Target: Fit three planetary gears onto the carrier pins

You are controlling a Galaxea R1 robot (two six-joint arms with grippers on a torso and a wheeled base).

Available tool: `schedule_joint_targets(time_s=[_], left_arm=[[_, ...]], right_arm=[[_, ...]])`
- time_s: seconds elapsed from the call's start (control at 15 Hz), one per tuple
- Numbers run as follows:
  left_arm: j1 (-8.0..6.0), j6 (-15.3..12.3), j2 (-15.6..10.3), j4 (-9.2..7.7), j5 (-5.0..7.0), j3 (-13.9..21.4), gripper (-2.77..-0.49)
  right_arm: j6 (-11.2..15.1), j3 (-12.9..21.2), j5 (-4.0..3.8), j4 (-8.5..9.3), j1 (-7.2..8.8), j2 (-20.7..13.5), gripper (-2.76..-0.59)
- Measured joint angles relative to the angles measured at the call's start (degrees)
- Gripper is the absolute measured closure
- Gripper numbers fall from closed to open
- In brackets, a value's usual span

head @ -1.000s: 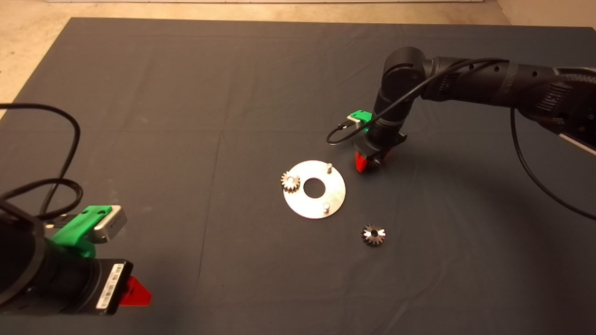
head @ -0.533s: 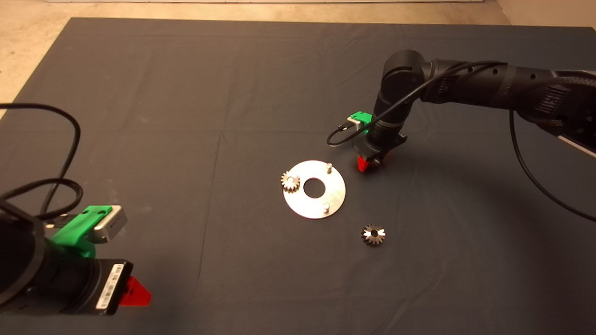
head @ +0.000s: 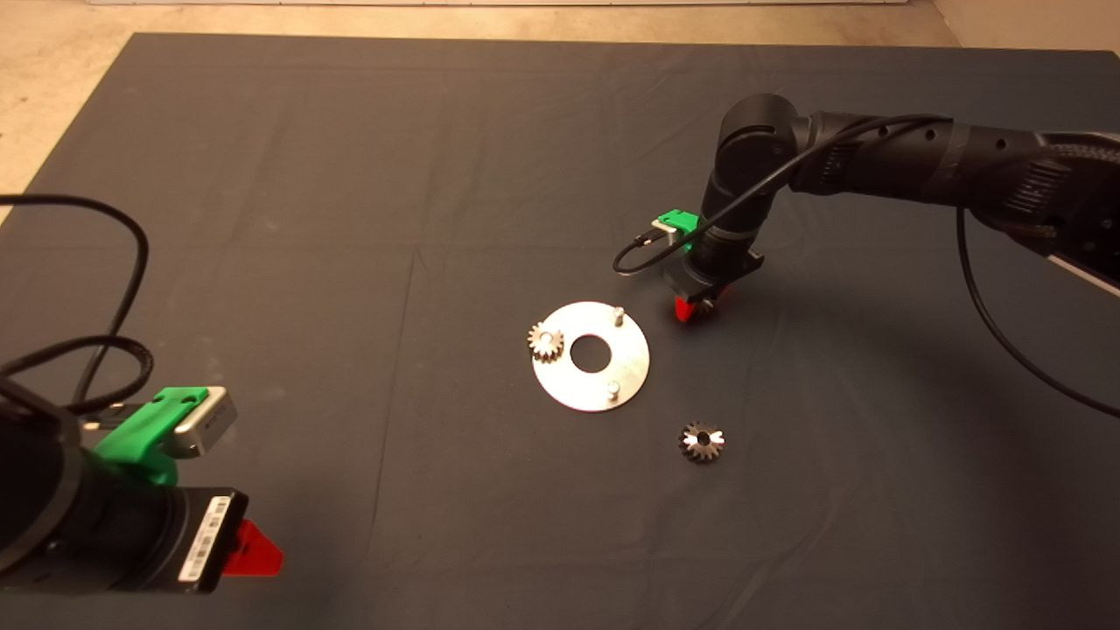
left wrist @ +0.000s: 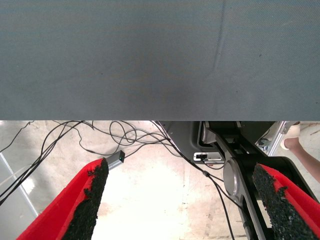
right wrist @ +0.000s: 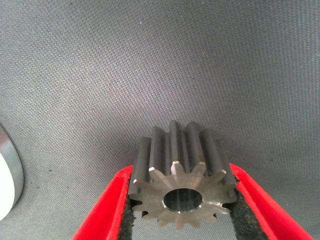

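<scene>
The round shiny plate (head: 630,366) lies mid-mat with three upright pins. One gear (head: 545,341) sits on the left pin; the back pin (head: 618,313) and front pin (head: 613,388) are bare. A second gear (head: 702,441) lies loose on the mat in front of the plate's right side. My right gripper (head: 694,308) is just right of the plate's back edge, low at the mat, shut on a third gear (right wrist: 182,187) between its pads. The plate's rim (right wrist: 9,180) shows beside it in the right wrist view. My left gripper (head: 254,549) is parked at the lower left, open and empty.
The dark mat (head: 350,262) covers the table, with bare floor beyond its back edge. The left wrist view looks past the mat's edge at cables (left wrist: 125,137), robot base parts (left wrist: 235,160) and a person's leg (left wrist: 305,155).
The right gripper has closed on its gear over the second, staying just right of the plate. Gears, plate and left arm have not moved.
</scene>
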Motion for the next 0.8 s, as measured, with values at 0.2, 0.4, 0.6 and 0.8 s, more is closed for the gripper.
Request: schedule_joint_targets(time_s=[0.2,0.4,0.6,0.8], left_arm=[[0.02,0.0,0.0,0.0,0.02,0.0,-2.04],[0.01,0.0,0.0,0.0,0.0,0.0,-2.04],[0.02,0.0,0.0,0.0,0.0,0.0,-2.04],[0.0,0.0,0.0,0.0,0.0,0.0,-2.04]], right_arm=[[0.0,0.0,0.0,0.0,0.0,0.0,-1.14],[0.0,0.0,0.09,0.0,0.0,-0.2,-1.12],[0.0,0.0,0.2,0.0,0.0,-0.3,-1.09],[0.0,0.0,0.2,0.01,0.0,-0.3,-1.09]])
